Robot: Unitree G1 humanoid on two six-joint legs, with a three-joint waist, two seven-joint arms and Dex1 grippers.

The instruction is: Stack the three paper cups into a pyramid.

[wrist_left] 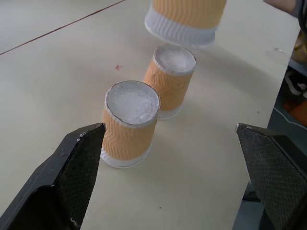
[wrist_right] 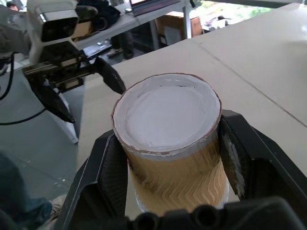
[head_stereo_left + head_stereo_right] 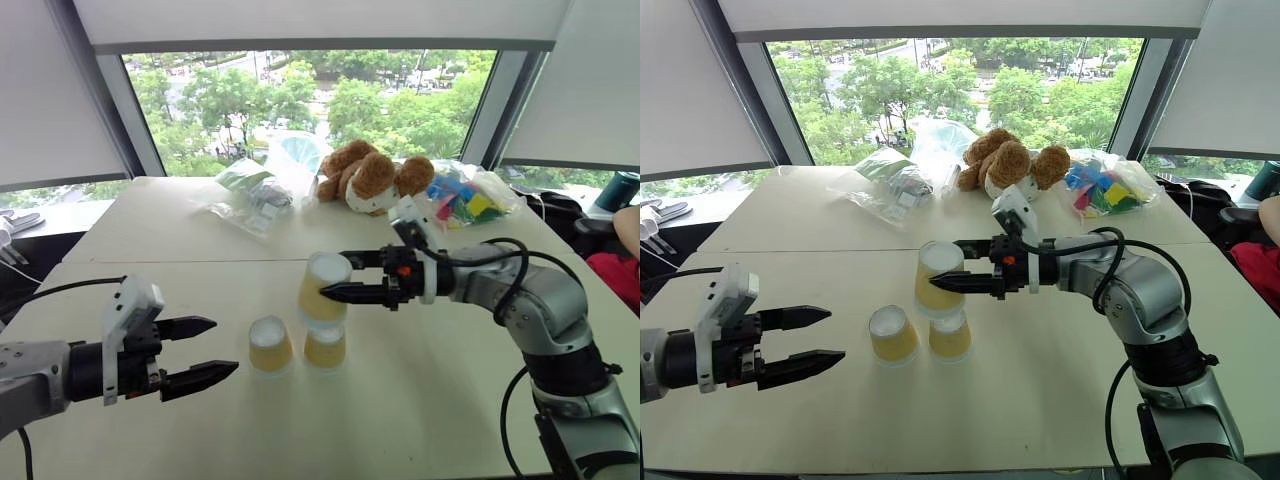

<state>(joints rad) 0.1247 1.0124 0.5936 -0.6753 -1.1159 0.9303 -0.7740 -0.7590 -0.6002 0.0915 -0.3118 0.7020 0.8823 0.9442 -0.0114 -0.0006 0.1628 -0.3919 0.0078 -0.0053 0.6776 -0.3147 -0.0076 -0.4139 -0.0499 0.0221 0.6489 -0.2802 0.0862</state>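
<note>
While right fingers (image 3: 338,275) clamp a raised paper cup (image 3: 322,290), left fingers (image 3: 205,352) spread wide, empty.

Bright daylight from the window (image 3: 310,105) behind, soft shadows on the table (image 3: 420,400), sharp focus

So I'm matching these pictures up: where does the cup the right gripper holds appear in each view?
Left eye view: held cup, centre, above the table.
Right eye view: held cup, left of centre.
Left wrist view: its rim at the top edge.
Right wrist view, between the fingers.
Shared landmark: the two standing cups.
</note>
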